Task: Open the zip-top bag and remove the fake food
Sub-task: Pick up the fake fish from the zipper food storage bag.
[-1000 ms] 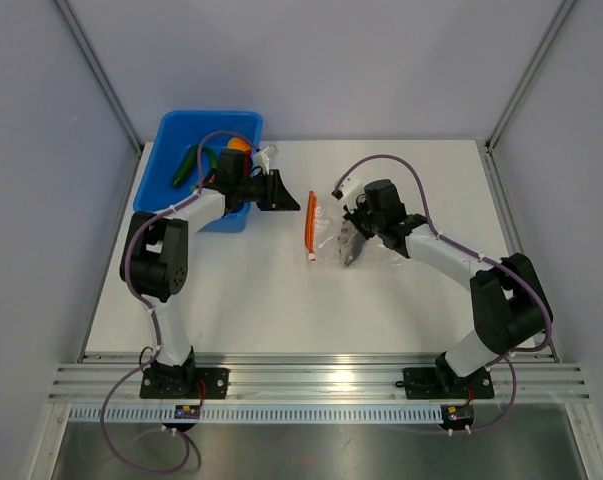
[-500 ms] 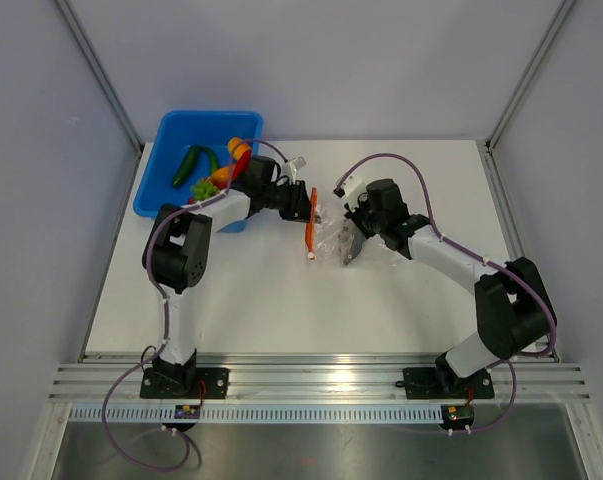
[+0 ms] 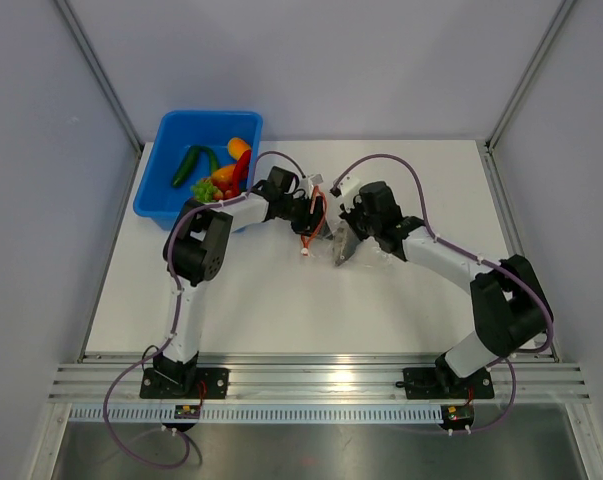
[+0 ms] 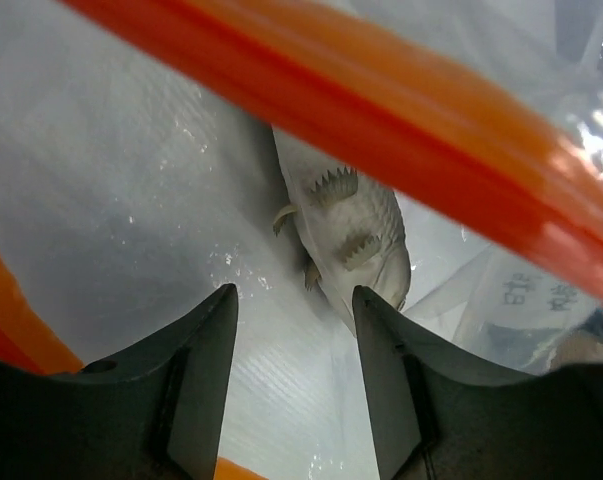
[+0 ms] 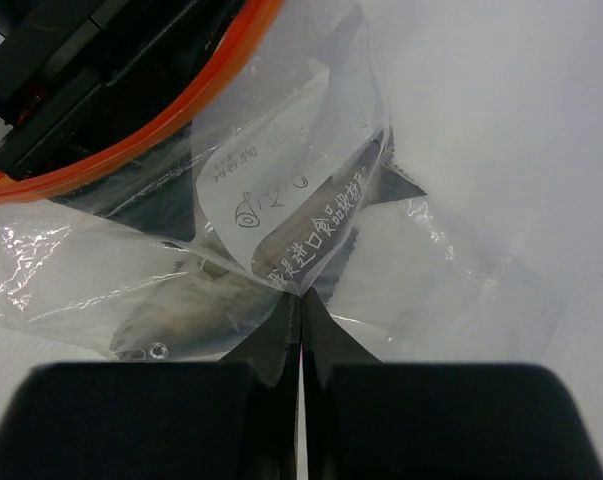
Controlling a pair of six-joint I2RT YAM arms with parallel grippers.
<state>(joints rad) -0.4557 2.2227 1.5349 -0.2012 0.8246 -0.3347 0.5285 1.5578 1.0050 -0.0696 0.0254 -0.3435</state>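
The zip-top bag [image 3: 329, 228] lies mid-table, its orange-red zip strip [image 3: 321, 206] facing left and its mouth open. My right gripper [image 3: 349, 234] is shut on the bag's clear plastic [image 5: 301, 292] beside the white label [image 5: 281, 200]. My left gripper [image 3: 309, 204] is open, its tips [image 4: 293, 300] inside the bag's mouth, under the zip strip [image 4: 381, 110]. A grey fish [image 4: 346, 225] lies in the bag just beyond the left fingertips, untouched; it also shows in the right wrist view [image 5: 186, 312]. The other fake food, a cucumber [image 3: 186, 165], grapes [image 3: 203, 188], a pepper [image 3: 239, 147] and red pieces [image 3: 241, 170], lies in the blue tub [image 3: 171, 135].
The blue tub stands at the table's far left corner, against the left arm's forearm. Grey walls enclose the table on three sides. An aluminium rail [image 3: 311, 375] runs along the near edge.
My left gripper has moved right and down to the bag and entered its mouth. The zip strip has bowed open. My right gripper has stayed shut on the bag.
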